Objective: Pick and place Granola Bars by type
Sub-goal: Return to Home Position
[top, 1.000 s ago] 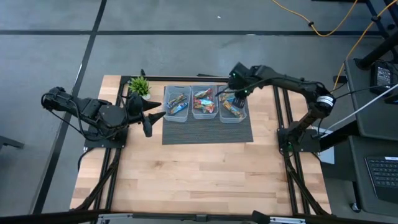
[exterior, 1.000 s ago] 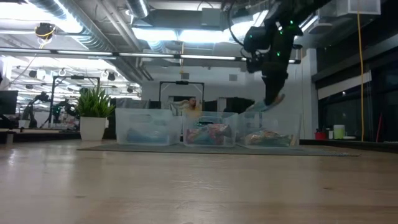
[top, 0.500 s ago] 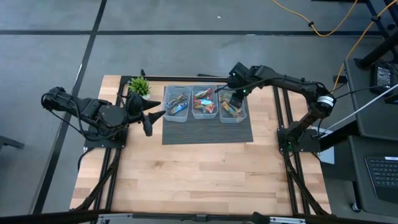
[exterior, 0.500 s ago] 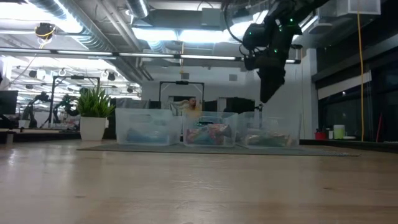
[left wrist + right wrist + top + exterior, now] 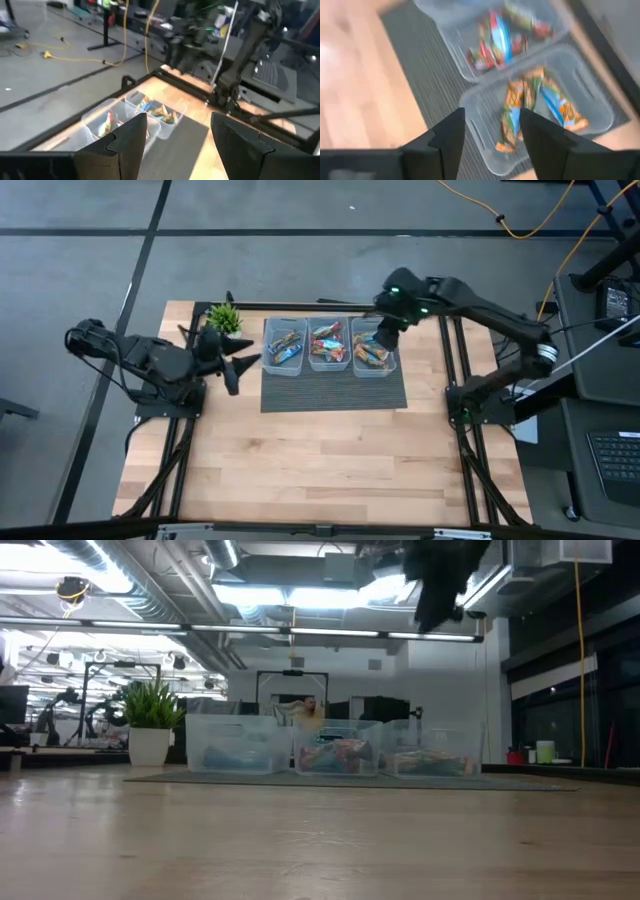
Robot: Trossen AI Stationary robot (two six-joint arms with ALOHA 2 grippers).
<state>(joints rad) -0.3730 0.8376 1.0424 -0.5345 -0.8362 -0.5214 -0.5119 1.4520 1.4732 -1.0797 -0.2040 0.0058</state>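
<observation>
Three clear bins stand in a row on a dark mat, each with Granola Bars lying inside: the left bin, the middle bin and the right bin. In the right wrist view the right bin holds orange-and-blue bars, and the middle bin holds red-and-blue bars. My right gripper hangs open and empty high above the right bin, slanting down. My left gripper is open and empty just left of the mat, pointing toward the bins.
A small potted plant stands at the far left of the table, beside the left bin. The wooden table top stretches bare between the mat and the near edge. The right arm reaches in from above at the top of the low view.
My right gripper held a bar low over the right bin, opened and let it fall into the bin. It has then risen well above the bins, fingers still apart. The left arm has just begun to move.
</observation>
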